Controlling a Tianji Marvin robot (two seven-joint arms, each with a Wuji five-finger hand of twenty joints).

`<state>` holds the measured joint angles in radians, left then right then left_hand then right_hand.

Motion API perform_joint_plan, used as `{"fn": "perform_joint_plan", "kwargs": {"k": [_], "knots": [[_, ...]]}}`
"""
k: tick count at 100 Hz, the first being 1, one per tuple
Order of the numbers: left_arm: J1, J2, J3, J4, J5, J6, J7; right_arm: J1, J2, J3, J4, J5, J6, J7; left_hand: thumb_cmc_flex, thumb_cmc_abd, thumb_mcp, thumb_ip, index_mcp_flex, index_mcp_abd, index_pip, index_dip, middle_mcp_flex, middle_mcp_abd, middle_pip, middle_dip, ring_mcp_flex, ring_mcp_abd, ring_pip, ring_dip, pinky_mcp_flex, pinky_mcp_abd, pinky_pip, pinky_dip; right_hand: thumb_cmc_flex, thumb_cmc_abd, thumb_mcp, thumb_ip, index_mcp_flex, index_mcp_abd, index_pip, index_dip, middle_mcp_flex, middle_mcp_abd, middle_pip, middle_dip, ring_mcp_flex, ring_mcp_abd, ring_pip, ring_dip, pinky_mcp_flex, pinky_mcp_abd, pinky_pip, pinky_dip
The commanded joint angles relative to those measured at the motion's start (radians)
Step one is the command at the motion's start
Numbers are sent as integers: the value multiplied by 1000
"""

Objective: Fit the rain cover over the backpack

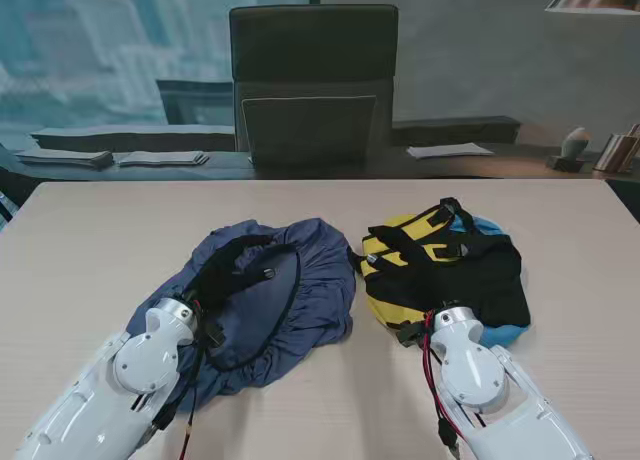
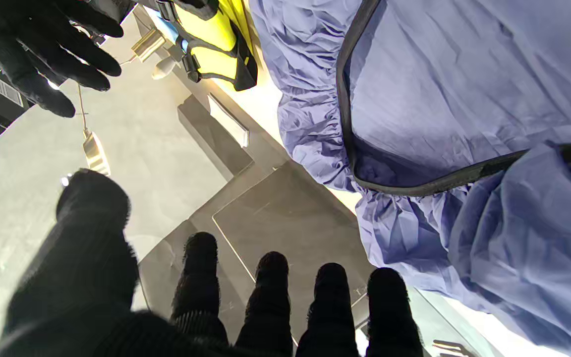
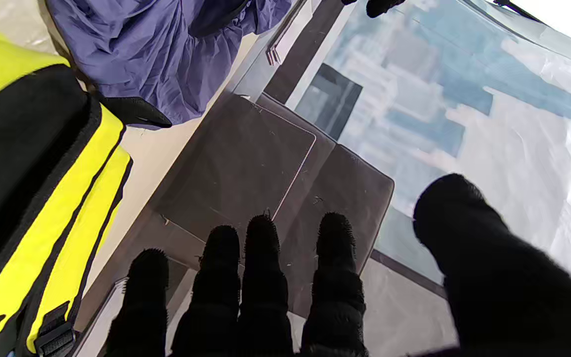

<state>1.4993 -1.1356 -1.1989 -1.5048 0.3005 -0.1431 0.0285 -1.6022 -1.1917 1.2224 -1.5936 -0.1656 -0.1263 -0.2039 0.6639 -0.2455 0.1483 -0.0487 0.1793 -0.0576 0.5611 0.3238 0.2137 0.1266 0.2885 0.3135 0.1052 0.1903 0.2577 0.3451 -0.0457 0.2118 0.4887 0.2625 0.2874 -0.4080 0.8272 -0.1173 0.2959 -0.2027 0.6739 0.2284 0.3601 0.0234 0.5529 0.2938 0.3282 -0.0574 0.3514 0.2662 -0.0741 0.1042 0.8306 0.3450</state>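
Observation:
The blue rain cover (image 1: 285, 295) lies crumpled on the table's left middle, opening up, with its black elastic rim (image 2: 414, 188) showing. Beside it on the right lies the yellow, black and blue backpack (image 1: 420, 280), straps up. My left hand (image 1: 225, 280), in a black glove, hovers over the cover's near left part with fingers (image 2: 270, 292) spread and nothing in them. The right hand (image 1: 468, 288) is held over the backpack's near side, and its fingers (image 3: 260, 277) are also apart and empty. From the right wrist I see the backpack (image 3: 42, 173) next to the cover (image 3: 156, 54).
The pale wooden table (image 1: 110, 230) stretches wide on both sides. A dark office chair (image 1: 313, 80) stands behind its far edge. Stacks of paper (image 1: 70, 158) and a sheet (image 1: 450, 150) lie on a desk beyond.

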Motion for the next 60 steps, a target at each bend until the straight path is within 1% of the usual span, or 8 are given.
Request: {"fn": "perform_joint_plan", "kwargs": {"k": [1,17,23,29,35,41,50,60], "knots": [[5,-7,-3,-6,-1,-3,-11,-4,-2,-3,-2,-2,0,19,0,28,-17,31,-34,3,3,6,-15,-2,-6,-9,-15,-6,8,-3,-15,-2,39,13,-37,-14,-38,-6,20,-36,-12,-10,24,1,-16,-1,23,-21,-8,-7,-12,-21,21,-5],[9,-6,-5,-12,5,4,-12,-9,6,5,-7,-26,-12,39,0,28,-18,31,-35,2,4,7,-15,-1,-6,-9,-16,-9,4,-5,-16,-2,36,11,-18,-36,-47,-5,14,-32,-9,-8,16,4,-14,1,14,-25,-9,-7,-12,-29,14,-4],[12,-5,-8,-15,14,4,-12,-8,14,12,-3,-67,-23,50,0,28,-19,31,-35,1,4,6,-16,-1,-6,-8,-16,-8,4,-5,-16,-1,34,10,24,-72,-105,-2,0,-21,-8,-7,4,8,-14,1,-1,-27,-15,-10,-16,-33,-28,-16],[15,-5,-11,-18,19,0,-8,5,30,18,19,-188,-45,60,1,27,-19,31,-33,3,5,7,-14,0,-5,-8,-14,-8,5,-4,-15,-1,35,10,45,-108,-184,8,-43,-8,-13,-8,-26,2,-7,3,-24,-34,-20,-12,-19,-34,-70,-16],[16,-5,-13,-19,21,-2,-6,25,56,23,46,-361,-50,69,1,26,-19,31,-33,2,7,8,-14,-1,-3,-7,-15,-8,6,-4,-15,-1,36,10,3,-135,-223,22,-120,8,-32,-13,-82,-9,-11,2,-61,-43,-33,-18,-28,-36,-113,-18],[13,-5,-14,-16,21,-5,-7,45,77,25,73,-517,-45,67,1,25,-19,31,-33,1,8,8,-15,1,-2,-6,-15,-8,7,-4,-16,0,35,10,-64,-180,-189,41,-187,31,-47,-13,-140,-17,-1,-1,-105,-51,-47,-25,-34,-34,-186,2],[6,-3,-15,-4,23,-12,-14,53,99,24,83,-654,-13,81,0,26,-19,32,-35,1,9,9,-15,0,-3,-7,-16,-8,5,-4,-16,0,35,9,-133,-216,-119,39,-212,60,-121,-36,-179,-17,-14,-18,-140,-48,-65,-25,-48,-20,-267,73],[1,-2,-20,9,17,-18,-19,60,117,9,86,-756,40,109,1,26,-19,32,-36,1,8,8,-16,0,-4,-7,-18,-8,2,-6,-17,0,33,8,-162,-219,-103,33,-213,98,-212,-43,-177,1,-105,-58,-155,-39,-82,-23,-48,7,-322,145]]}}
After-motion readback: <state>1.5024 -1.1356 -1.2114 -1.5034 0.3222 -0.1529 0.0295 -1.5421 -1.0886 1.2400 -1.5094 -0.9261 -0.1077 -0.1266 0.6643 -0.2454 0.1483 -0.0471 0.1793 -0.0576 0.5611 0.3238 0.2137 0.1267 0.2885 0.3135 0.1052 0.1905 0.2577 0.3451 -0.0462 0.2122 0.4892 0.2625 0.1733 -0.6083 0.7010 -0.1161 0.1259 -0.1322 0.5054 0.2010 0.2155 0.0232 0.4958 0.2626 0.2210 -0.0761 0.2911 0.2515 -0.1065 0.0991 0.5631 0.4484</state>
